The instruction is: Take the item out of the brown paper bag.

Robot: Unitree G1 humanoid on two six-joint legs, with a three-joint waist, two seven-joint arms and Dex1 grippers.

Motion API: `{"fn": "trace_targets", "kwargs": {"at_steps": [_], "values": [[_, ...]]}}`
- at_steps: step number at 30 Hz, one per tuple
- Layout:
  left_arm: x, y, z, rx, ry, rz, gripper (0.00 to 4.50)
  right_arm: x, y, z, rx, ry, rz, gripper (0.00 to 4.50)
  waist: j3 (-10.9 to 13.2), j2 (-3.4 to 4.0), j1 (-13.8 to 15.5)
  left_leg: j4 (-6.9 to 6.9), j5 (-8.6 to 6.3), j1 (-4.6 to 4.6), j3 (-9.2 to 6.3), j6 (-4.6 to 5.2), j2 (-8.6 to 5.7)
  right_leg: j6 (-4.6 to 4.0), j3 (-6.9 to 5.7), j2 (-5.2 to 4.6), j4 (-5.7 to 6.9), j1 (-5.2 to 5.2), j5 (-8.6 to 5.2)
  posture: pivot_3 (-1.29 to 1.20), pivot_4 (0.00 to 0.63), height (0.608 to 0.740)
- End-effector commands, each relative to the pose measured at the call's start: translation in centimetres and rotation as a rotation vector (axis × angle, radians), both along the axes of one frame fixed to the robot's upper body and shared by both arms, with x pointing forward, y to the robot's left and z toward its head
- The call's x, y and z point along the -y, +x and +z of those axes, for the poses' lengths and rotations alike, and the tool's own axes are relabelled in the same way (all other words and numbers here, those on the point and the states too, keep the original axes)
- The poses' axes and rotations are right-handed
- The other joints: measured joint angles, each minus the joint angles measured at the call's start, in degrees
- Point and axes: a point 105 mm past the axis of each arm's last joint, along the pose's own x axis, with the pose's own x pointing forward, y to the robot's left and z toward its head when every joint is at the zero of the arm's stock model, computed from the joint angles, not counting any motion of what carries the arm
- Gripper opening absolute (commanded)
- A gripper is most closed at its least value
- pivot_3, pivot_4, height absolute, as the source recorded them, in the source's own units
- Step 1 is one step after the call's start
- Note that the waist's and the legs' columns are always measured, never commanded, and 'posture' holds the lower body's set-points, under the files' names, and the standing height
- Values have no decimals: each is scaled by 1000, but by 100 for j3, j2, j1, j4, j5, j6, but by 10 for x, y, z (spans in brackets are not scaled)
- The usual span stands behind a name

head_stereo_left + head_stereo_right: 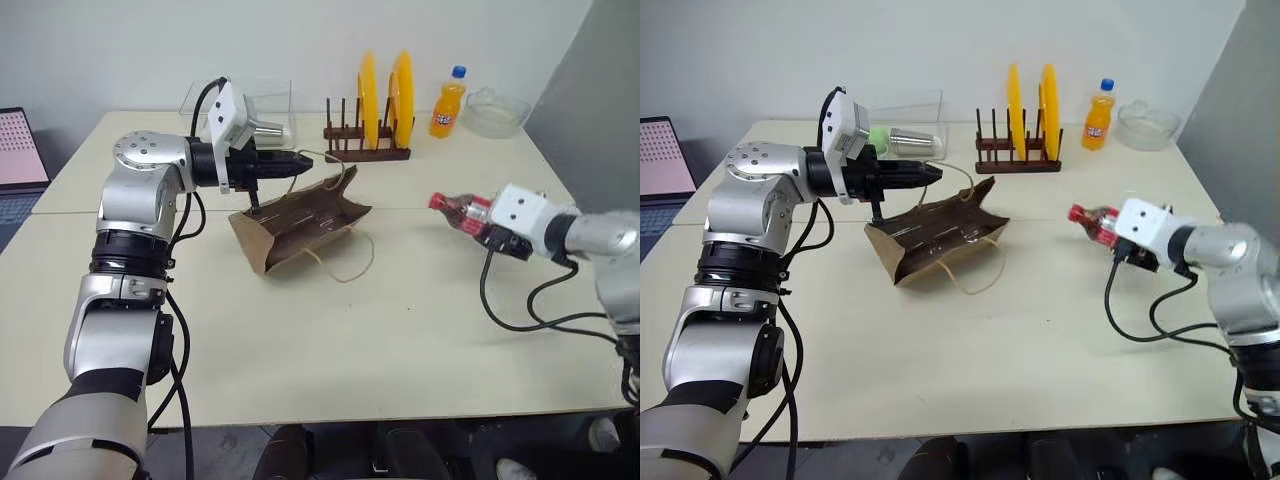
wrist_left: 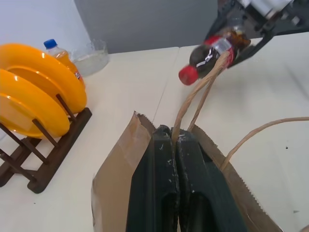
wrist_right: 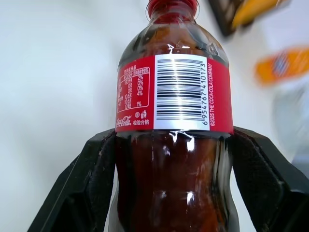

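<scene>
The brown paper bag (image 1: pixel 300 225) stands in the middle of the table, its mouth facing up. My left gripper (image 1: pixel 305 163) is above the bag's upper edge, shut on one twisted-paper handle (image 2: pixel 193 99), which runs out from between the black fingers (image 2: pixel 159 164). The other handle loops loosely on the table (image 1: pixel 345 265). The item, a small dark cola bottle (image 1: pixel 458 212) with a red cap and a red and white label, is outside the bag, off to its right above the table. My right gripper (image 3: pixel 174 145) is shut on the bottle's body (image 3: pixel 174 121).
A wooden rack with two yellow plates (image 1: pixel 370 140) stands at the back, with an orange soda bottle (image 1: pixel 447 105) and a glass bowl (image 1: pixel 495 112) to its right. A clear box (image 1: pixel 265 105) behind my left arm holds a green ball (image 1: pixel 878 137) and a metal cup (image 1: pixel 910 142).
</scene>
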Motion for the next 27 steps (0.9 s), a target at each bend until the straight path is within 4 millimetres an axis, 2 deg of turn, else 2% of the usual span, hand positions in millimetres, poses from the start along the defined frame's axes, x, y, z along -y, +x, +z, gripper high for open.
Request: {"fn": "trace_targets", "kwargs": {"at_steps": [1,4,6,8,10,12,18,20,22,25,27], "values": [[0,-4,12,55,-6,-8,0,1,3,-18,-9,-9,-17,3119,0,1,-9,-1,0,2,0,0,2,0,0,1,1,0,0,0,150,740],[-1,-5,12,56,-4,-5,0,2,3,-37,-56,42,-47,3119,0,1,-14,-1,0,2,-1,0,4,0,-1,3,1,1,0,0,150,740],[-2,-5,12,57,-2,-4,0,2,2,-42,-72,65,-58,3119,0,1,-15,2,-1,7,5,1,4,1,4,3,-2,6,1,0,150,740],[-2,-6,12,57,-2,-2,0,3,2,-45,-87,97,-67,3844,0,1,-8,7,0,10,4,3,3,2,3,3,-4,12,0,0,150,740],[-3,-6,12,57,-1,-1,0,3,0,-46,-96,98,-66,4369,0,1,1,7,1,11,2,6,3,4,2,3,-4,13,0,0,150,740],[-3,-6,11,57,0,0,0,3,-1,-41,-82,106,-59,4446,0,1,5,7,2,10,0,7,2,4,-1,4,-2,12,0,0,150,740],[-8,-4,13,65,0,23,0,-2,-10,20,43,166,18,4446,0,2,9,6,3,5,0,6,1,3,0,3,-3,10,1,0,150,740],[-12,-2,14,68,-5,48,0,-21,-29,48,49,243,143,4446,1,2,14,5,2,4,-2,7,1,3,-2,3,-4,10,1,0,150,740],[-15,0,14,67,-12,64,0,-43,-47,63,25,333,252,4446,1,2,8,2,1,4,-6,8,2,4,-4,3,-5,10,0,0,150,740],[-19,5,17,89,-24,103,0,-79,-74,74,-72,481,412,4446,1,2,5,1,1,7,-12,8,4,4,-8,4,-4,11,0,0,150,740],[-23,8,16,92,-29,132,0,-98,-84,80,-97,552,484,4446,1,2,16,2,1,8,-16,9,4,4,-10,4,-4,14,0,0,150,740]]}}
